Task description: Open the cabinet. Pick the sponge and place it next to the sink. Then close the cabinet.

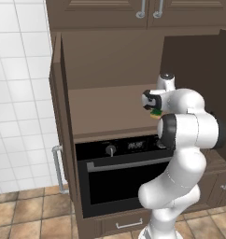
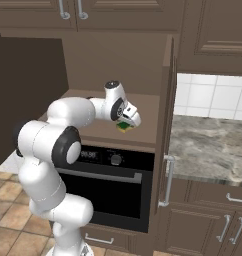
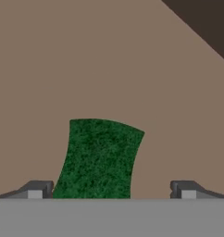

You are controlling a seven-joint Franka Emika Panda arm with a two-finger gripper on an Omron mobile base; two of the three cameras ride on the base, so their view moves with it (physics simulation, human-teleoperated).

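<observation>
The cabinet stands open, both doors swung wide, its brown shelf bare except for the sponge. The sponge lies flat on the shelf, green face up, and shows as a small green-yellow patch under the hand. My gripper hangs open just above it, pointing down. The sponge sits between the fingers, close to the left fingertip and apart from the right one. Nothing is held. The sink is out of view.
A black oven sits right under the shelf. The open left door and right door flank the arm. A marble counter lies right of the cabinet, white wall tiles to its left.
</observation>
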